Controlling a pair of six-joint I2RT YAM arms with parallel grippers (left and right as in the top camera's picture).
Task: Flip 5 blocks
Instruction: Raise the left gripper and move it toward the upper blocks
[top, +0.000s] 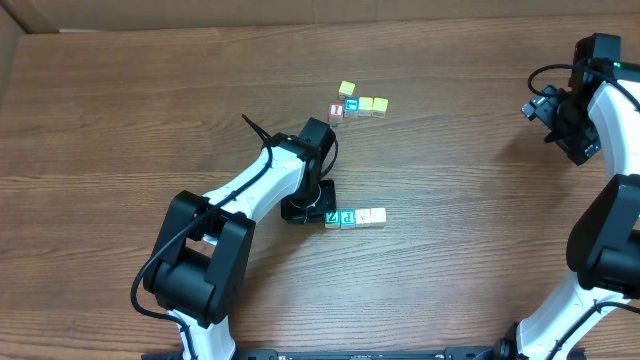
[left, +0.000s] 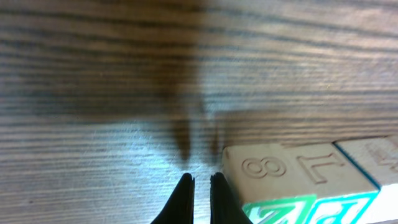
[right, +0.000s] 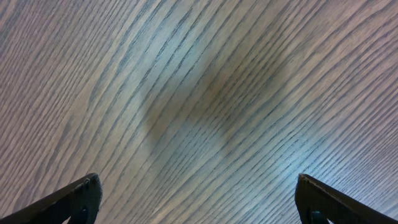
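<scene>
The left tool (left: 200, 183) is pinched shut and empty, its tips low over the tabletop (top: 150, 100), just beside the left end of the row of blocks (top: 355, 216). The green "Z" block (top: 331, 217) lies nearest, then the blue "P" block (top: 347, 217), 1 whitish and 1 cream; only 4 can be counted from above. The shut tips look suited to pushing: catch the "Z" block's side high and tip it slowly, so the touching neighbour is not dragged. The right tool (right: 196, 202) hangs wide open, far off. The yellow and red-letter cubes (top: 358, 103) sit well apart, blocking nothing.
</scene>
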